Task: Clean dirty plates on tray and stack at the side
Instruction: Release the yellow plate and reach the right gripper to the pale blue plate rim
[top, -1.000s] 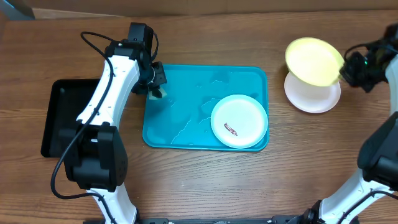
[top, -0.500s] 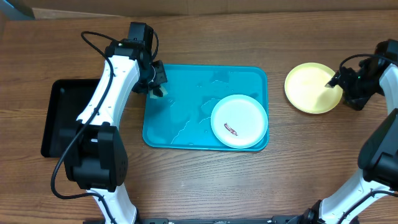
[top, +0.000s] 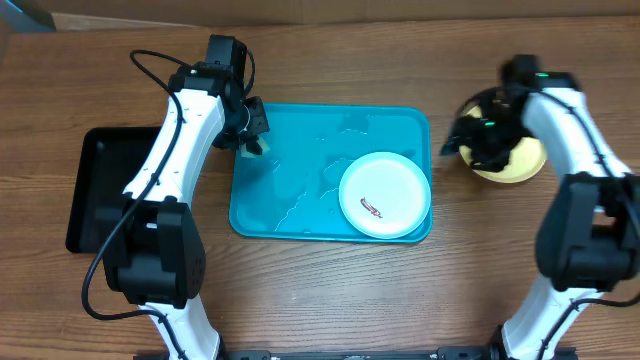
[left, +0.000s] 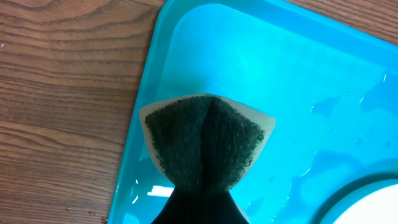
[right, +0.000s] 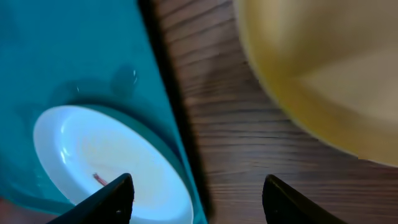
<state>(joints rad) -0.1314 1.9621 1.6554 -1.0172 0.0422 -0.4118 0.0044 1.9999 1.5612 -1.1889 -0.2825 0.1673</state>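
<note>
Your left gripper (top: 252, 140) pinches the sponge (left: 205, 143) over the tray (top: 290, 170) ready to scrub, and your right gripper (right: 198, 198) is spread empty, probably going for the smeared plate (top: 385, 195).

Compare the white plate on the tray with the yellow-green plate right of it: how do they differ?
The white plate lies inside the turquoise tray, at its right end; the yellow-green plate sits on another plate on the wooden table beyond it. The white plate carries a small red-brown smear; the yellow-green plate shows none where visible. The white plate is in full view overhead; the right arm covers part of the yellow-green plate. Both are round, lying flat.
</note>
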